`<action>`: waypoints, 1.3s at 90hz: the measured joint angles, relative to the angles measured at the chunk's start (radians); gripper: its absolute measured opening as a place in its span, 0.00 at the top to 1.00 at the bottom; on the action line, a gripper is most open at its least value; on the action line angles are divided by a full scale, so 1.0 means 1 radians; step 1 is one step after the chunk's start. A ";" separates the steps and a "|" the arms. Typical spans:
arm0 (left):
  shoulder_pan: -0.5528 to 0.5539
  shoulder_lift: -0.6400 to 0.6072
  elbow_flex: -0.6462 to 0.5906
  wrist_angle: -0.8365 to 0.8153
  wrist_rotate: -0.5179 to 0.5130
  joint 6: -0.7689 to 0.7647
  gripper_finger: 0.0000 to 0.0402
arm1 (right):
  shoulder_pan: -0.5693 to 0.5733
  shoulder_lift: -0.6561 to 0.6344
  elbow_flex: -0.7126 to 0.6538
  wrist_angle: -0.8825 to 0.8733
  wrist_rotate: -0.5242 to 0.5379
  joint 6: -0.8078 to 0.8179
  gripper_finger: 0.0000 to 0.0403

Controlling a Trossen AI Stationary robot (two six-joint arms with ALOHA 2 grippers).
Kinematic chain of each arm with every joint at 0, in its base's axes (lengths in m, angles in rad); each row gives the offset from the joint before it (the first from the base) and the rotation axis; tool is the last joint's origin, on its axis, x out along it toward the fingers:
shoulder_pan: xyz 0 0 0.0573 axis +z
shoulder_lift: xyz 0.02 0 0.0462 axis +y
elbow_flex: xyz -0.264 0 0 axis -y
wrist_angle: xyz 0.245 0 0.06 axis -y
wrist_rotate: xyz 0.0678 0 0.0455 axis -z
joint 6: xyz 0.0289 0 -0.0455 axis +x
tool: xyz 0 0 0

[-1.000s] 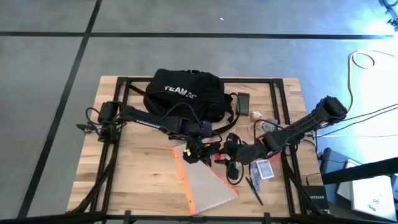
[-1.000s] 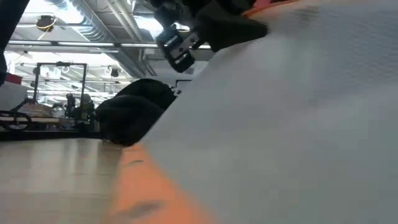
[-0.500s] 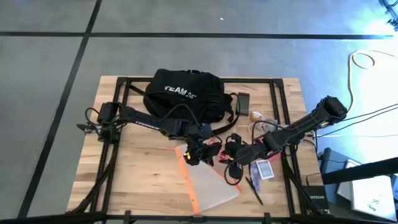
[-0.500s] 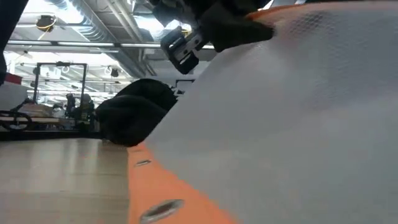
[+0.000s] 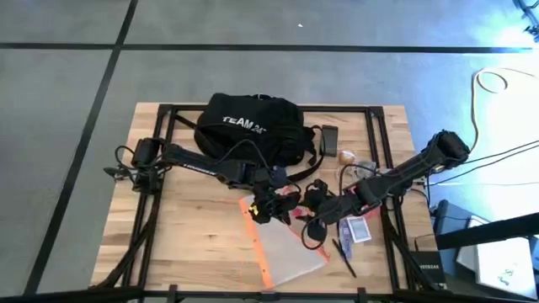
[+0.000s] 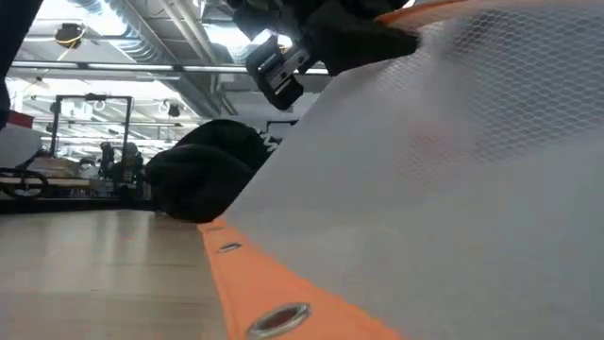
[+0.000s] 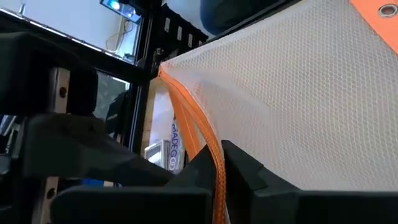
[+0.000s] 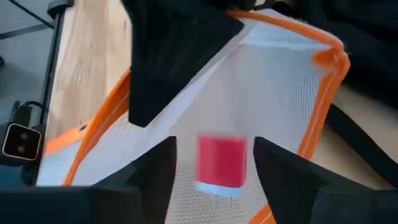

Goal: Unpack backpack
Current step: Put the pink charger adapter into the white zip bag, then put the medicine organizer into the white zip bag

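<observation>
Wooden planks make up the surface (image 5: 185, 244), framed by black rails, with grey floor all round it. At its far middle lies the backpack (image 5: 248, 126): a large, soft, black fabric bundle, slumped and rounded, with white "TEAM 24" lettering readable across its top and black straps trailing from its near side toward the arms. In the low view it shows as a dark, low mound (image 6: 203, 179) resting on the wood.

Just in front of the backpack the two arms meet over a translucent mesh pouch (image 5: 286, 244) with orange trim, one end lifted, the other lying on the surface near its front edge. The left hand (image 5: 268, 204) is clenched on the pouch's orange edge; in the left wrist view its dark fingers (image 7: 249, 180) pinch the orange binding between them. The right hand (image 5: 313, 220) is at the pouch's other side, its fingers (image 8: 292, 174) spread apart with a small red object (image 8: 222, 160) showing between them against the mesh; whether it lies in the pouch or in front of it cannot be told.

Small items lie toward the right side of the surface: a dark rectangular object (image 5: 329, 137) beside the backpack, a small card with a blue print (image 5: 359, 229), and a dark pen (image 5: 346, 257) near the front.
</observation>
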 joint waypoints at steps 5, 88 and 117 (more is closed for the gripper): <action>0.000 0.000 0.000 0.002 0.000 0.001 1.00 | 0.000 0.000 0.000 0.000 -0.002 0.001 0.45; 0.033 -0.011 0.000 -0.026 0.074 -0.014 1.00 | 0.144 -0.121 0.053 -0.874 0.017 0.491 0.30; 0.028 -0.011 0.000 -0.001 0.078 -0.004 1.00 | 0.038 -0.121 -0.089 -0.906 -0.263 0.439 0.30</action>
